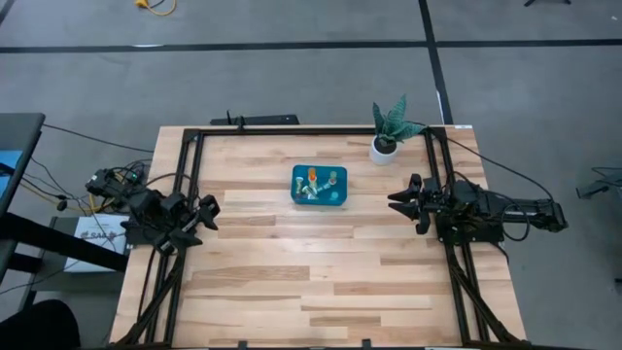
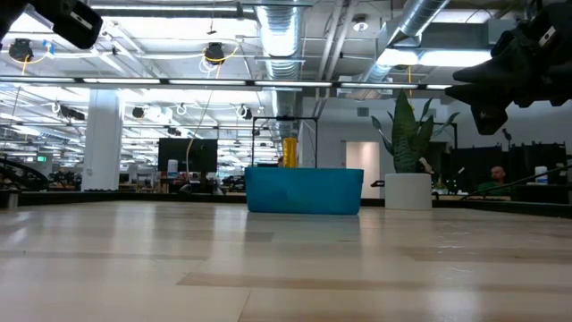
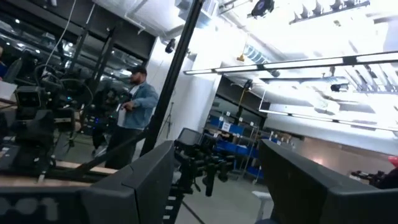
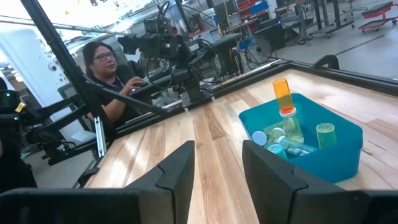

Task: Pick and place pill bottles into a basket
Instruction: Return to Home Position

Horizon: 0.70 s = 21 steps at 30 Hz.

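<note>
The teal basket (image 1: 319,185) sits on the wooden table's far middle. Several pill bottles lie or stand inside it: an orange one (image 4: 282,96) upright, a green one (image 4: 325,134) and pale ones (image 4: 280,140) beside it. The orange bottle's top (image 2: 290,152) shows above the basket wall (image 2: 304,190). My left gripper (image 1: 207,209) hovers at the table's left edge, open and tipped upward toward the room (image 3: 214,186). My right gripper (image 1: 398,201) hovers at the right edge, level, open and facing the basket (image 4: 217,168). Neither holds anything.
A white pot with a green plant (image 1: 389,131) stands at the far right, close to the right arm. A black frame (image 1: 194,146) borders the table. People show beyond the table (image 3: 134,106) (image 4: 106,68). Bare wood (image 1: 311,282) lies in front of the basket.
</note>
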Each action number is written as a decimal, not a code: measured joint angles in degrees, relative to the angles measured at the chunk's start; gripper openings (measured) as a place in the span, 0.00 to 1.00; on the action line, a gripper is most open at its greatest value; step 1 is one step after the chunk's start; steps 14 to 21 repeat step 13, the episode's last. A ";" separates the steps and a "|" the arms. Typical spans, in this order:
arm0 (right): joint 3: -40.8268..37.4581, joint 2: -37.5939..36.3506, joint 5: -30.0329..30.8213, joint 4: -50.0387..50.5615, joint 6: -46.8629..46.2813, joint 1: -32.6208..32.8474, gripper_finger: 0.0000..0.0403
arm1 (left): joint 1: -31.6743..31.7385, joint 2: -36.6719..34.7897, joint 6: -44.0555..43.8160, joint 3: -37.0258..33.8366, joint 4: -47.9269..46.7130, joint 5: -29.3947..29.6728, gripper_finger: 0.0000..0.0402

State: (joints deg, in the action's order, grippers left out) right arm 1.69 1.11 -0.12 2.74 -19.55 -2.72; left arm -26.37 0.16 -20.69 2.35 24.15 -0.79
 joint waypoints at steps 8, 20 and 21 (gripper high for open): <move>0.00 0.02 -0.02 0.00 0.00 0.00 0.32 | 0.00 0.02 0.04 0.00 -2.76 -0.05 0.56; 0.00 0.00 -0.02 0.02 0.00 0.01 0.32 | 0.00 -0.01 -1.02 -1.54 -3.02 -0.03 0.56; 0.00 0.00 -0.02 0.02 0.00 0.01 0.32 | 0.00 -0.01 -1.02 -1.54 -3.02 -0.03 0.56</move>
